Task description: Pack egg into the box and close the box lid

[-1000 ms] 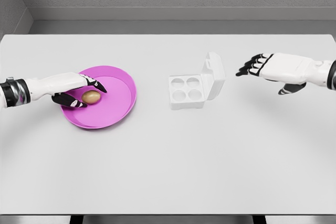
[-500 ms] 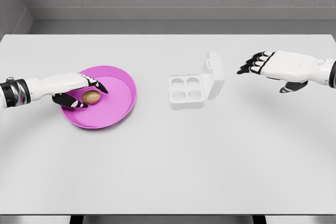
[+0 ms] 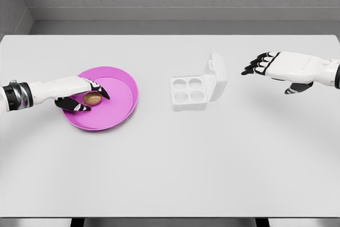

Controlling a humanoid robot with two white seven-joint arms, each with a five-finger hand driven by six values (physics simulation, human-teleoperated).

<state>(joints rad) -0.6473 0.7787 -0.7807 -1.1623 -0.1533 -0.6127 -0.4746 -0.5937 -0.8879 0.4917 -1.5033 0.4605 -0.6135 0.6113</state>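
A brown egg lies in the pink plate at the left of the table. My left hand reaches in from the left and is curled around the egg, fingers over its top and thumb under its near side, partly covering it. The white egg box stands in the middle with several empty round cups and its lid propped upright on the right side. My right hand hovers open to the right of the lid, fingers pointing towards it, well apart from it.
The white table stretches wide in front of the plate and box. A grey wall runs behind its far edge.
The left hand's fingers have closed in lower over the egg, now shading it. The right hand has drifted slightly right and up, staying open.
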